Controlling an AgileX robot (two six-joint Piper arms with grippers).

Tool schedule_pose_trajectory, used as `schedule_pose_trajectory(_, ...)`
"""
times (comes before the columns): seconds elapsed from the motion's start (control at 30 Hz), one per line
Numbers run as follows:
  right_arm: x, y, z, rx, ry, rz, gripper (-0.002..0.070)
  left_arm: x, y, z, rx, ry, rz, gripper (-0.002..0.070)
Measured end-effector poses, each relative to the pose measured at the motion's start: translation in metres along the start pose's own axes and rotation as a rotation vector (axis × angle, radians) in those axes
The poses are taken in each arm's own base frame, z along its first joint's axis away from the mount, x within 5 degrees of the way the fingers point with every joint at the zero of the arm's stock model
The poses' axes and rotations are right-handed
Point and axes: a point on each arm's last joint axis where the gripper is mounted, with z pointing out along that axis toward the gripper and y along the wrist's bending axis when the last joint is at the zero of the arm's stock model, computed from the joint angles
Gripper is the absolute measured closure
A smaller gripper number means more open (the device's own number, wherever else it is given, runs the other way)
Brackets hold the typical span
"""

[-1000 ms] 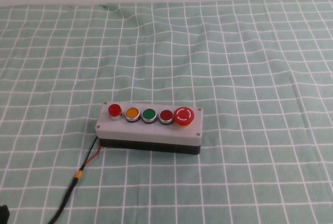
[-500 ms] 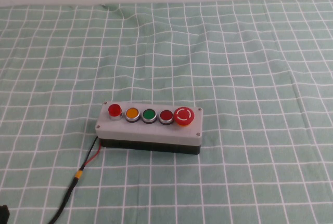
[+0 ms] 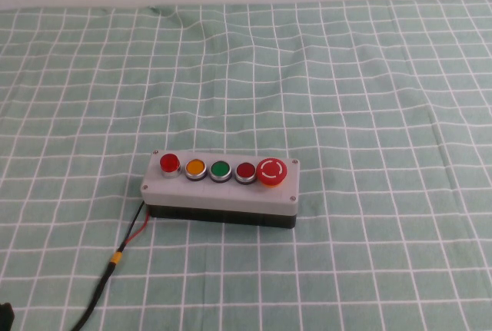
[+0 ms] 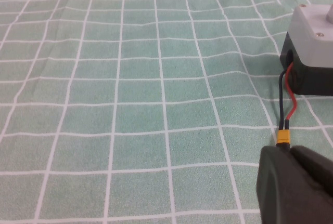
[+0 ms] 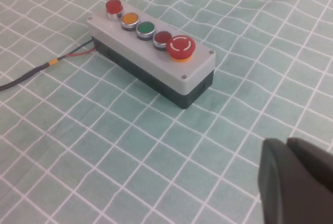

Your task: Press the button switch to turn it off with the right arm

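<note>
We see the grey box (image 3: 221, 190) lying on the green checked surface (image 3: 369, 100), with five buttons in a row on its top. The button switch (image 3: 170, 163) is the small bright-red raised one at the end of the row on the robot's left, next to the yellow button (image 3: 194, 167); the flat red button (image 3: 245, 170) and the big mushroom button (image 3: 271, 171) stand at the other end, and they are not our target.

The right gripper (image 5: 296, 182) is well apart from the box, out of the high view, and only its dark tip shows in its own wrist view. Its fingers seem pressed together with only a thin line between them, so we judge it clenched. The left gripper (image 4: 294, 185) rests near the cable (image 3: 104, 281) on the robot's left, also looking clenched, holding nothing.

To do the step well, we should bring the right gripper across the whole row, over the far end button, and come down straight on its middle. A closed tip is good for pressing. We should keep clear of the yellow button, press firmly but briefly, so the box does not slide
</note>
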Motion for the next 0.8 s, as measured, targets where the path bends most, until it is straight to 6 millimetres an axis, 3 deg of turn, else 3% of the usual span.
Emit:
schedule_pose_trajectory(0.6, 0.0009, 0.0004, 0.0, -0.004, 0.01, 0.007, 0.0692, 0.0, 0.0, 0.0, 0.0, 0.0, 0.0, 0.0678)
schedule_pose_trajectory(0.8, 0.0028, -0.0045, -0.008, 0.031, -0.016, 0.055, 0.0692, 0.0, 0.0, 0.0, 0.0, 0.0, 0.0, 0.0678)
